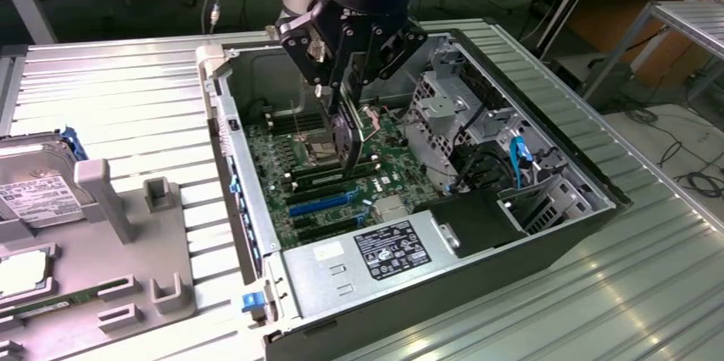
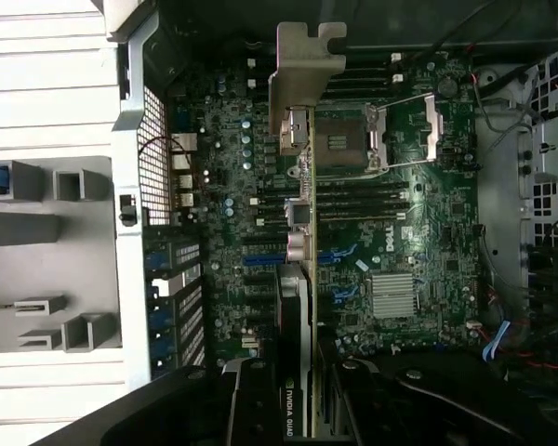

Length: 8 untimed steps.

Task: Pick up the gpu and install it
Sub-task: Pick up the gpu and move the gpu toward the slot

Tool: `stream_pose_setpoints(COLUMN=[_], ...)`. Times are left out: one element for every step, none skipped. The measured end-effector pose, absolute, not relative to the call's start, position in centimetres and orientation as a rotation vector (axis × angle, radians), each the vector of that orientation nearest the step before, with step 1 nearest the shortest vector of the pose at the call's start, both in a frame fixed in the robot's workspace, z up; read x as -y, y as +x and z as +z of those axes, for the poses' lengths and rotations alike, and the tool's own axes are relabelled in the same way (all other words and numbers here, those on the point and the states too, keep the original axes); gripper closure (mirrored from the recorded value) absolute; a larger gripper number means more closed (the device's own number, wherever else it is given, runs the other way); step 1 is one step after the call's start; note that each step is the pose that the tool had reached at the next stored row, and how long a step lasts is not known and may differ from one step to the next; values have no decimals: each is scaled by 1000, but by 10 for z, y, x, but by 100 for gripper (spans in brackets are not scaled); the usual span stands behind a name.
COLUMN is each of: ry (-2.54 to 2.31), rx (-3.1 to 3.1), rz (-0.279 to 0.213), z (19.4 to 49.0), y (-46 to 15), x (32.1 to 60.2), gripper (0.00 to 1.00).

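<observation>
Tool (image 1: 342, 94) is clamping the gpu (image 1: 353, 136) by one end, and I'm holding it edge-on inside the open computer case (image 1: 588, 200), hanging over the motherboard (image 1: 277, 166). Its silver bracket (image 2: 307, 60) is sitting at the end far from the tool, above the board near the processor socket (image 2: 349, 139).

I'm worrying that the bracket could knock the socket or the memory slots (image 2: 363, 200) if it comes down off line. A card pinched at one end could also swing or slip.

Blue slots (image 1: 322, 202) are lying close by. Cables (image 1: 518, 158) and the drive cage (image 1: 453, 98) are crowding the exterior view's right. The power supply (image 1: 385, 247) is sitting nearer the camera. On the table (image 1: 114, 81), a hard drive (image 1: 34, 196) is resting well apart.
</observation>
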<state>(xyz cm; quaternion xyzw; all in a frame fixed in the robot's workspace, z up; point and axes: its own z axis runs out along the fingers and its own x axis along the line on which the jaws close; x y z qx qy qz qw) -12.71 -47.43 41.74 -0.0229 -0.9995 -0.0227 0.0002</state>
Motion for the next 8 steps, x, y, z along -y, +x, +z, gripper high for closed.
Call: stream_pose_setpoints(ry=[-72, -72, -72, -72, -72, -72, -72, -72], rx=[3140, 3140, 3140, 3140, 3140, 3140, 3140, 3140], rz=[-71, -72, -71, -71, -72, -71, -72, -72], z=[417, 417, 417, 417, 417, 417, 417, 417], y=[-126, -125, -124, -123, -122, -120, -119, -118], x=[474, 474, 474, 474, 474, 474, 474, 474], gripper=[73, 73, 73, 73, 73, 73, 73, 73])
